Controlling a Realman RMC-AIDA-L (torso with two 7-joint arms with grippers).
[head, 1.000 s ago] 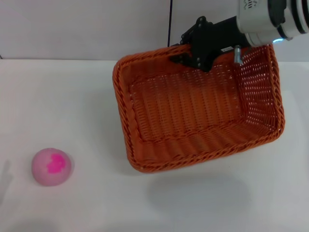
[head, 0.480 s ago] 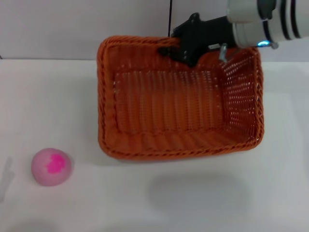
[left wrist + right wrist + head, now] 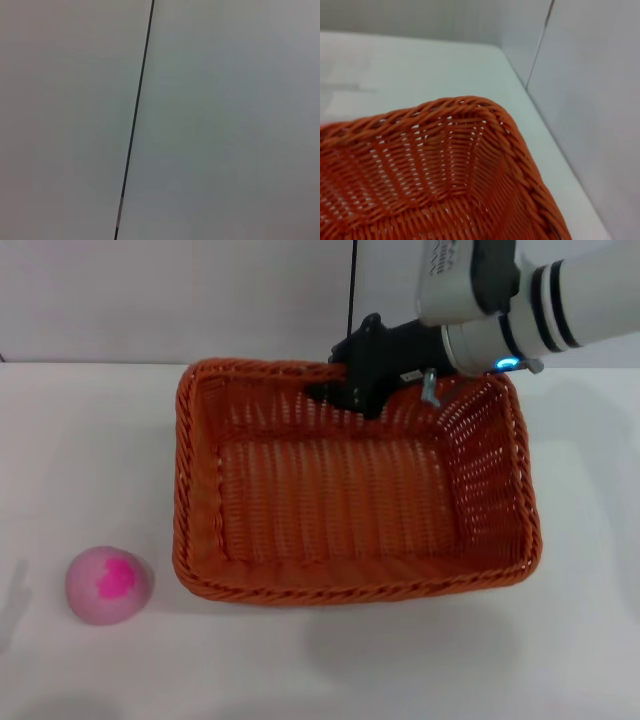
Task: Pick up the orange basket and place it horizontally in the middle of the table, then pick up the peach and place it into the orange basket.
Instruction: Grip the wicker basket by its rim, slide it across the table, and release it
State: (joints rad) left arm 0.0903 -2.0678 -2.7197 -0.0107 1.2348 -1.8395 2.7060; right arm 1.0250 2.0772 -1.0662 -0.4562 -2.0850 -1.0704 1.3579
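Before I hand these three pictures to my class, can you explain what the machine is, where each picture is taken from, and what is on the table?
It is a two-armed robot. The head view looks down on a white table. The right gripper, black, on a white arm, grips the far rim of the orange basket, which lies lengthwise across the table. The peach sits apart, beside the basket's near left corner. The right wrist view shows a basket corner close up. The left wrist view shows only a wall; the left gripper is out of sight.
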